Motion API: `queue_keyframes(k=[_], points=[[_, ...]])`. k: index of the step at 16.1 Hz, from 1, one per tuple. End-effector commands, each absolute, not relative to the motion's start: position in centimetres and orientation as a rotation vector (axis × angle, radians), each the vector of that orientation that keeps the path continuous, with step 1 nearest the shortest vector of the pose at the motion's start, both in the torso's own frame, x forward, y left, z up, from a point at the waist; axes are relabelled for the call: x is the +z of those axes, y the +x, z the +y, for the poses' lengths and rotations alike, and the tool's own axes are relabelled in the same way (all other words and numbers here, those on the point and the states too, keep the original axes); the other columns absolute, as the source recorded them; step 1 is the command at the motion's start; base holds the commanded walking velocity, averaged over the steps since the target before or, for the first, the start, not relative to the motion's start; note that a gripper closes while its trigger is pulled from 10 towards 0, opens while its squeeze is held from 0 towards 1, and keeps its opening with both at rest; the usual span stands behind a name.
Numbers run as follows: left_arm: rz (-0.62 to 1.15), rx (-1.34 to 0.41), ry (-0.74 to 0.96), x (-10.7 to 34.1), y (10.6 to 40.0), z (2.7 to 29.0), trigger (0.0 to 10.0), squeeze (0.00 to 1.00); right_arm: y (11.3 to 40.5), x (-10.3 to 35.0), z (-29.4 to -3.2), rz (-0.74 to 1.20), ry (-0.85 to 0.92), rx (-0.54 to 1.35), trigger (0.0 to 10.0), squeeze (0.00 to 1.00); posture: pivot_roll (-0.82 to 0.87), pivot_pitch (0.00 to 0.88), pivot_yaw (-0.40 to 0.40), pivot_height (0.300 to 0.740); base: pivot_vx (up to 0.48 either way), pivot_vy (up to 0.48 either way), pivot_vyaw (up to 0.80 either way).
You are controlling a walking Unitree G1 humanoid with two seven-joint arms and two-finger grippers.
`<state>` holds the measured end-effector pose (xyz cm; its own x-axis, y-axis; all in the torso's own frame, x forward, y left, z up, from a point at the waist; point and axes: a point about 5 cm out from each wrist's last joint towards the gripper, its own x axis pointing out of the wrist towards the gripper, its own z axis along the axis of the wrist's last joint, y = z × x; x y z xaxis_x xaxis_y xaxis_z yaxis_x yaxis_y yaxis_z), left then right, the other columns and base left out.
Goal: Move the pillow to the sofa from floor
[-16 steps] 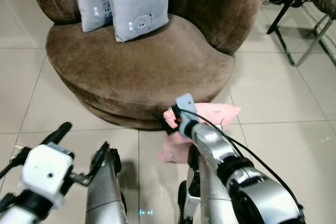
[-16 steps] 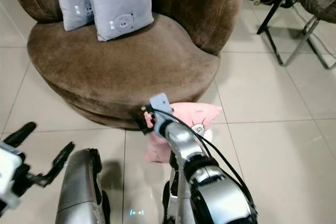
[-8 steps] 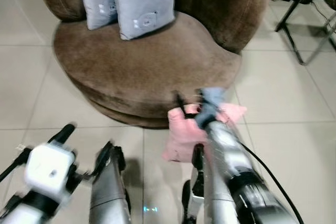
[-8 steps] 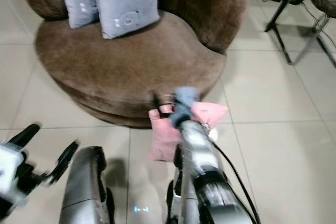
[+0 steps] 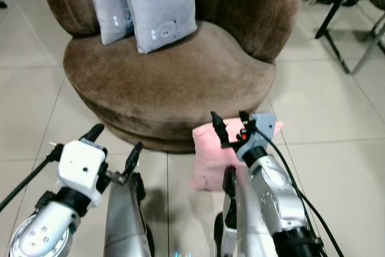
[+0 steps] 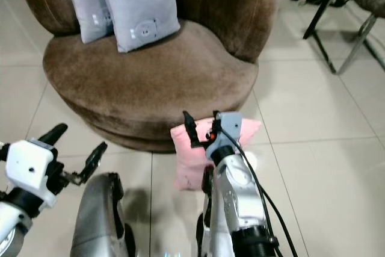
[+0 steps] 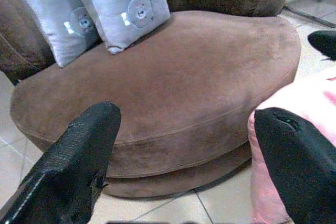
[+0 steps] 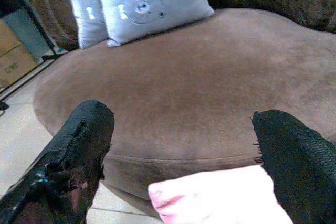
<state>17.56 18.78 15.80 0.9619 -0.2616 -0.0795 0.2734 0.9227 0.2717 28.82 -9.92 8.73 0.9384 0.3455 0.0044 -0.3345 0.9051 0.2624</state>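
A pink pillow lies on the tiled floor, leaning against the front base of the round brown sofa. My right gripper hovers open just above the pillow's top edge, with nothing between its fingers; in the right wrist view the pillow's pink corner shows below the spread fingers. My left gripper is open, low at the left, facing the sofa's front. In the left wrist view the pillow sits beside the right-hand finger.
Two grey pillows with bear faces lean on the sofa's backrest. A black-legged chair frame stands on the floor at the right. My own body and legs fill the lower foreground.
The right gripper has risen from the pillow's left corner and now stands open above its top edge. The left arm has come slightly forward. The camera has shifted slightly.
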Motion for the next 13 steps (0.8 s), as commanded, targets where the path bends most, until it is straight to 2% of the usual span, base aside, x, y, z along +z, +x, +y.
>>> queue_keyframes(k=[1,2,4,5,6,11,13], points=[[0.057,-0.277,0.287,15.4,17.4,18.6,10.0,0.85,28.6,8.5,-9.8,0.061,0.248,0.352,10.0,0.00,0.12,0.081,-0.022,0.455,0.000,0.000,0.00],[0.060,-0.280,0.290,15.2,17.3,18.5,10.0,0.85,28.7,8.6,-9.4,0.064,0.242,0.370,10.0,0.00,0.12,0.091,-0.026,0.440,0.000,0.000,0.00],[0.078,-0.276,0.293,14.9,16.8,18.7,10.0,0.85,29.1,8.8,-8.5,0.084,0.230,0.395,10.0,0.00,0.13,0.096,-0.035,0.440,0.000,0.000,0.00],[0.087,-0.274,0.297,14.8,16.6,18.8,10.0,0.85,29.5,8.9,-8.0,0.085,0.219,0.422,10.0,0.61,0.13,0.098,-0.038,0.440,0.000,0.000,0.00],[0.091,-0.270,0.302,14.8,16.4,19.0,10.0,0.85,30.0,8.8,-7.5,0.087,0.219,0.451,10.0,1.00,0.13,0.104,-0.043,0.440,0.000,0.000,0.00],[0.100,-0.255,0.332,15.4,15.9,19.9,10.0,0.85,32.9,7.7,-5.5,0.233,0.117,0.495,10.0,1.00,0.16,0.147,-0.053,0.440,0.000,0.000,0.00],[0.106,-0.289,0.355,16.2,15.4,20.2,10.0,0.85,34.5,7.2,-5.5,0.342,0.066,0.396,10.0,1.00,0.21,0.173,-0.050,0.440,0.000,0.000,0.00]])
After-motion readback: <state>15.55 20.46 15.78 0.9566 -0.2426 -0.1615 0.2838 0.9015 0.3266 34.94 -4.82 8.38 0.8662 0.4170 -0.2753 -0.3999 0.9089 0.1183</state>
